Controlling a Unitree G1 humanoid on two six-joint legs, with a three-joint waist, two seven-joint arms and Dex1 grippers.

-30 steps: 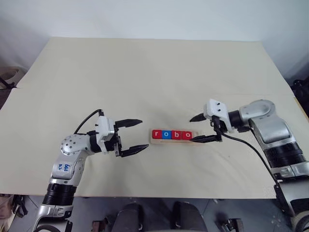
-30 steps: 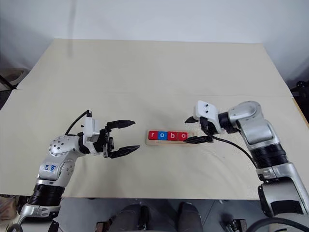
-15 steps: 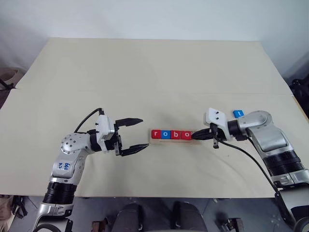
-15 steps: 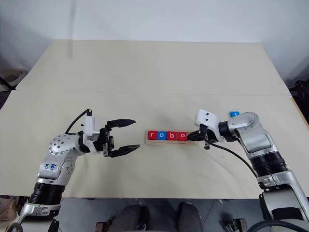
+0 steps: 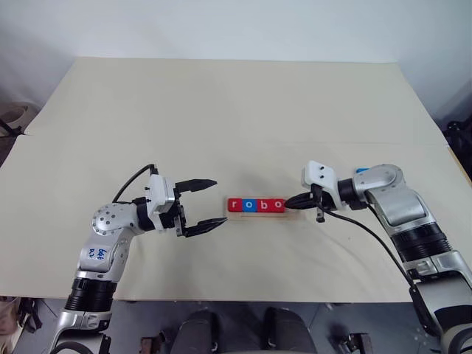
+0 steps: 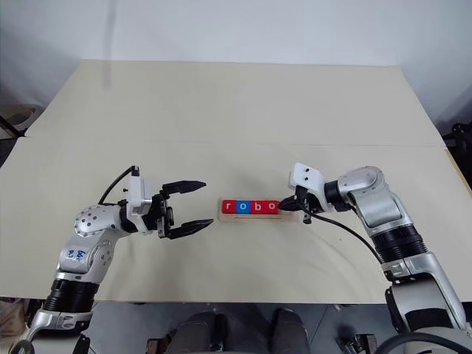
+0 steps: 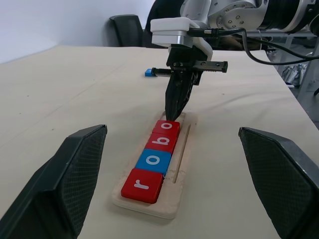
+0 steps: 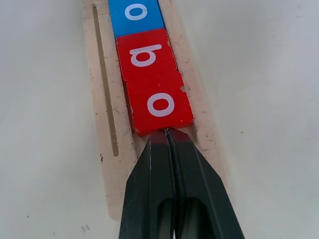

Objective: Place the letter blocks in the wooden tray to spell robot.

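Your left claw (image 5: 202,203) is hovering over the desk (image 5: 221,110) with its two black fingers spread wide, gripping nothing, aiming at the near end of the wooden tray (image 7: 175,164), which is lying apart from it, just ahead of its fingertips.

In the tray, four letter blocks are sitting edge to edge: counting away from the left claw, a red r (image 7: 142,184), a blue o (image 7: 153,161), a red b (image 7: 161,142) and a red o (image 7: 167,126). The tray end nearest your right claw is showing bare wood.

Your right claw (image 8: 167,137) is pinched fully together, holding nothing, its joined tips pressing against the outer edge of the last red o and lying over that bare end.

Beyond the right claw, well apart from the tray, a small blue block (image 7: 149,72) is lying on the desk; its letter cannot be read.
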